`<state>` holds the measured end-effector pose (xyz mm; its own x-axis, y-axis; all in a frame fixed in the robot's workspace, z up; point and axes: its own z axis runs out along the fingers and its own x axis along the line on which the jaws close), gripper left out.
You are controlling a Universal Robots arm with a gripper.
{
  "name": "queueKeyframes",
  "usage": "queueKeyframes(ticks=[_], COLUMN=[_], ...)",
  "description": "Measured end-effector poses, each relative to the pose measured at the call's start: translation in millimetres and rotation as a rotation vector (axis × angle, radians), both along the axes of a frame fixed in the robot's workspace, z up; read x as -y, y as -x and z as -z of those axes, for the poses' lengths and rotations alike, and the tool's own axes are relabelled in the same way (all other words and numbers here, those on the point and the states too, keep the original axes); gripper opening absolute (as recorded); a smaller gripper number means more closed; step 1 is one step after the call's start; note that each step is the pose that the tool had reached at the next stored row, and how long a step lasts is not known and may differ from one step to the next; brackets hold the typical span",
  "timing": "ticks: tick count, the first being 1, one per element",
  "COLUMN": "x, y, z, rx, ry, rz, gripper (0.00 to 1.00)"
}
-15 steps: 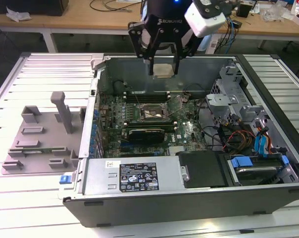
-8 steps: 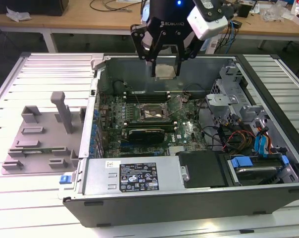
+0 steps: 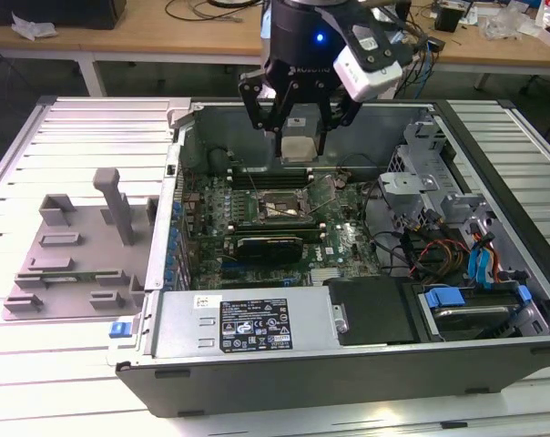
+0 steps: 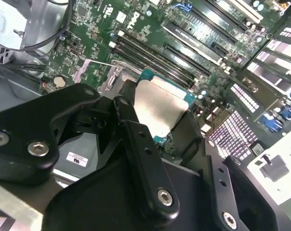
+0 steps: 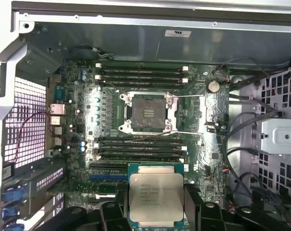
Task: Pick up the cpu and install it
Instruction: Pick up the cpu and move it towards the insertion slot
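Observation:
My gripper [image 3: 299, 150] hangs over the open computer case, shut on the cpu [image 3: 299, 149], a small square chip with a pale silver top. In the second wrist view the black fingers [image 4: 136, 139] clamp the cpu [image 4: 160, 108] from two sides. The first wrist view has the cpu [image 5: 156, 196] held flat, silver side toward the camera, with its green edge showing. The dark socket frame [image 5: 148, 112] with a metal rim lies open on the green motherboard [image 5: 208, 144]. In the exterior view the socket [image 3: 280, 208] sits below and nearer than the held chip.
The grey plastic tray [image 3: 75, 250] with an upright post lies on the slatted table at the exterior view's left. Inside the case are memory slots [image 5: 140, 73], loose cables [image 3: 434, 250], a drive cage [image 3: 421, 168] and the power supply [image 3: 248, 320]. Case walls surround the board.

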<state>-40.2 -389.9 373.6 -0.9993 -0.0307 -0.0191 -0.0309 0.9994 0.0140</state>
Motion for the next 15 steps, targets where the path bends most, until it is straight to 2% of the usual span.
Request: queueKeyframes(ticks=[4,9,15], x=[-6.9,-11.4,-12.9], y=[0.2,0.3,1.2], z=[19.6,26.0,35.8], rx=[0.0,0.0001,0.0014], ry=[0.0019,0.0018,0.0025], rz=[0.0,0.0,0.0], gripper=[0.55,0.55,0.55])
